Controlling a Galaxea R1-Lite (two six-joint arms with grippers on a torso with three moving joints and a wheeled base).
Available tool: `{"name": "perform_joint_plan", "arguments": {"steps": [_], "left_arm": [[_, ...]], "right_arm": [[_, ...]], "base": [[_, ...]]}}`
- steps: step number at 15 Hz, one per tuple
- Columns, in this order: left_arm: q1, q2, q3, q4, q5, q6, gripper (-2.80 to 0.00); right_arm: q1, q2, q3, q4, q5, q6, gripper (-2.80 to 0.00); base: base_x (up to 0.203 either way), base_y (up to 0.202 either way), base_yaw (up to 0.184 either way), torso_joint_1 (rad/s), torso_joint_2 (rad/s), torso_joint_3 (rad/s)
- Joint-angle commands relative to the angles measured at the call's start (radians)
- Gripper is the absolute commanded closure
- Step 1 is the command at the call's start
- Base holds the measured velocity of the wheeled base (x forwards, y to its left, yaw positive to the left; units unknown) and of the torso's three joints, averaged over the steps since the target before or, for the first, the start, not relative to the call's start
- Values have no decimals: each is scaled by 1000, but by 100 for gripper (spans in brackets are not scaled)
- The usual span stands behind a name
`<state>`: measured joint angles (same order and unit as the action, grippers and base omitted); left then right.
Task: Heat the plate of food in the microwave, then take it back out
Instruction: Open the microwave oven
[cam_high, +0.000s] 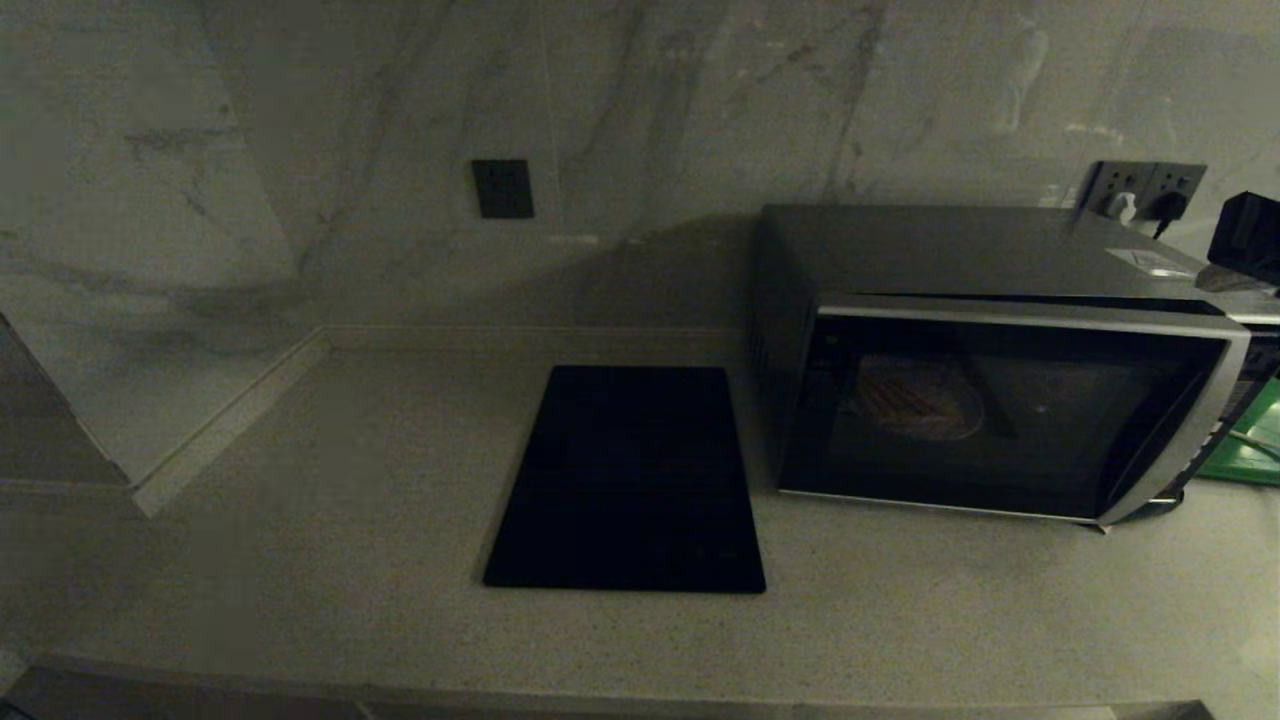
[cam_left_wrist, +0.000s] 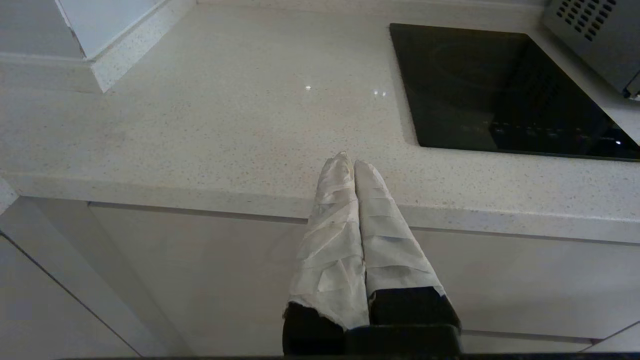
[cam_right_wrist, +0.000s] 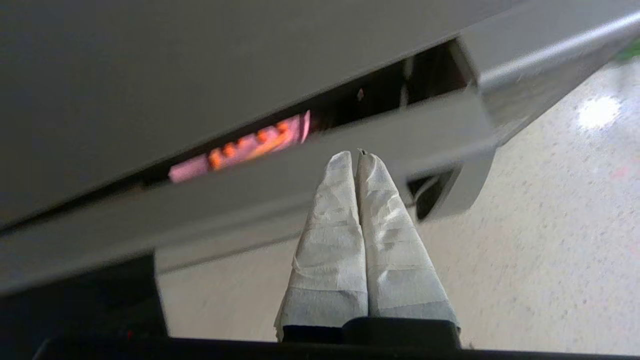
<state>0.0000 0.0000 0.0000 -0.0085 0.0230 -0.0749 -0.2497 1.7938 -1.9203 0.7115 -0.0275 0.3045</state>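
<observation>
- The left gripper (cam_left_wrist: 354, 162) hung parked before the surface (cam_left_wrist: 210, 125) edge, its fingers pressed together on nothing.
- The plate of food (cam_high: 920, 400) sat inside the microwave (cam_high: 1000, 400).
- The right gripper (cam_right_wrist: 357, 155), pressed together and empty, pointed at the door's edge; it should hook that edge gently.

The head view looks down from well back over the counter (cam_high: 300, 560), cooktop (cam_high: 625, 480) and microwave (cam_high: 990, 400). The left wrist view looks across the counter edge from above and shares the cooktop. The right wrist view sits close against the microwave's door gap.
</observation>
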Motion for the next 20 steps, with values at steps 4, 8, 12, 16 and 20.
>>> {"name": "perform_joint_plan", "arguments": {"steps": [4, 8, 12, 16, 20], "left_arm": [[0, 1, 0, -1, 0, 0, 0], [0, 2, 0, -1, -1, 0, 0], [0, 1, 0, -1, 0, 0, 0], [0, 2, 0, -1, 0, 0, 0], [0, 2, 0, -1, 0, 0, 0]], "right_arm": [[-45, 113, -54, -8, -12, 1, 0], [-54, 142, -57, -43, -12, 1, 0], [-54, 145, -57, -43, -12, 1, 0], [-54, 124, -53, -21, -12, 1, 0], [-55, 82, -44, 34, -11, 1, 0]], "base": [[0, 0, 0, 0, 0, 0], [0, 0, 0, 0, 0, 0], [0, 0, 0, 0, 0, 0], [0, 0, 0, 0, 0, 0], [0, 0, 0, 0, 0, 0]]}}
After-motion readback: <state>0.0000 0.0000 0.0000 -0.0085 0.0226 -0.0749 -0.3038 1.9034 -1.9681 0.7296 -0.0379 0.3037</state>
